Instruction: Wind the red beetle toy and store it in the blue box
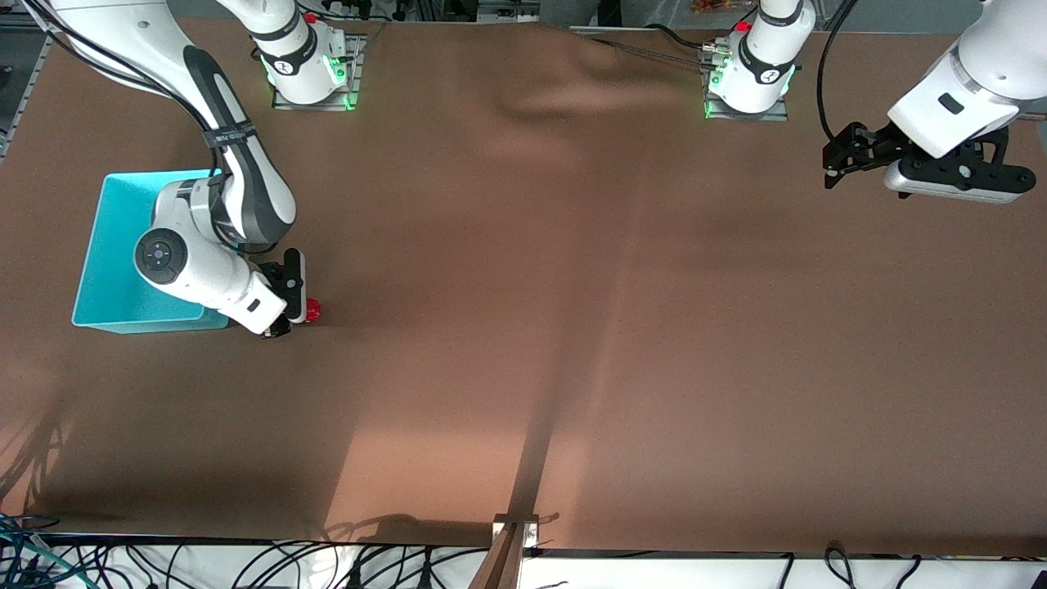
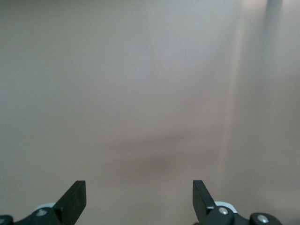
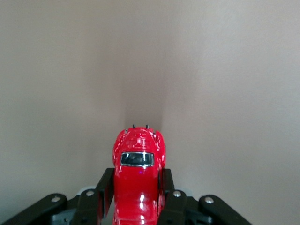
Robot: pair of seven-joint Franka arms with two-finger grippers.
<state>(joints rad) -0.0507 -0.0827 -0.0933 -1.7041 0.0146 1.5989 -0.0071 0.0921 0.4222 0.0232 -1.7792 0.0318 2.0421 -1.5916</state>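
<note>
The red beetle toy (image 1: 312, 310) is a tiny glossy red car, held above the brown table surface just beside the blue box's corner nearest the front camera. My right gripper (image 1: 296, 312) is shut on it; in the right wrist view the toy (image 3: 138, 178) sits between the two black fingers (image 3: 104, 190), nose pointing away. The blue box (image 1: 114, 270) is a light cyan bin at the right arm's end of the table, partly covered by the right arm. My left gripper (image 1: 836, 164) is open and empty, waiting high over the left arm's end; its fingers (image 2: 75, 199) stand wide apart.
The brown table cover (image 1: 572, 327) has a ripple near the arm bases. A small metal bracket (image 1: 515, 532) sits at the table edge nearest the front camera. Cables lie along that edge below the table.
</note>
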